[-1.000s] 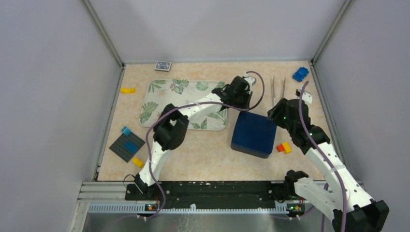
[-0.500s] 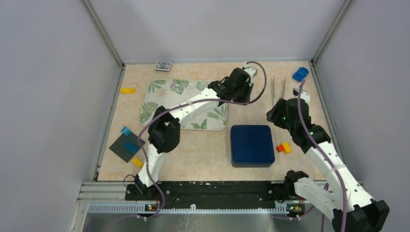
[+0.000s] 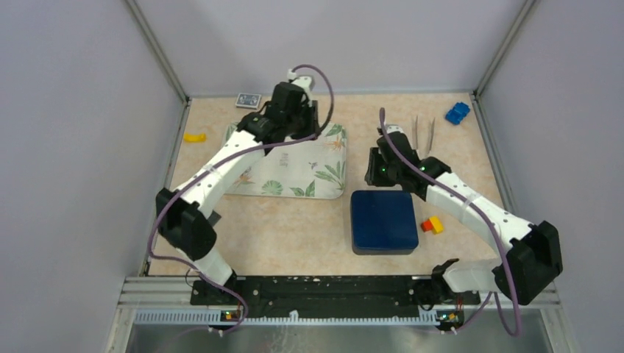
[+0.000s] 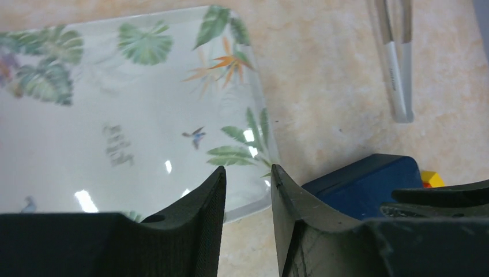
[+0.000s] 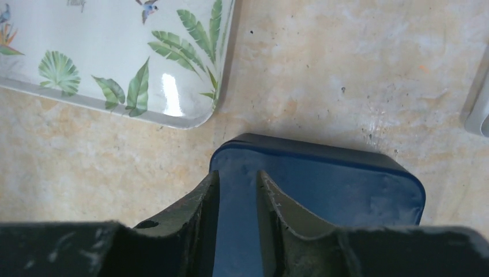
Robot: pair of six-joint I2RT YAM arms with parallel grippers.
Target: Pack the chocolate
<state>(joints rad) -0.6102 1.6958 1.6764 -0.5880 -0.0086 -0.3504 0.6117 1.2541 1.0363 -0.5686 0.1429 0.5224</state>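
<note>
Beige marbled tabletop [image 3: 309, 228] with 1 closed, round-cornered dark-blue box [image 3: 383, 220]

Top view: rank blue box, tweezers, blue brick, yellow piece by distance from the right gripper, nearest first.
1. blue box, just below the right gripper, on its near side.
2. tweezers, farther back, to its right.
3. blue brick, far right corner.
4. yellow piece, far left edge.

From above, my left arm [image 3: 224, 163] covers the far edge of the leaf-print tray [image 3: 294, 173]. At my left wrist the tweezers [image 4: 398, 75] run off the top edge, and the blue box [image 4: 363, 184] hides most of a yellow block [image 4: 431, 179].
</note>
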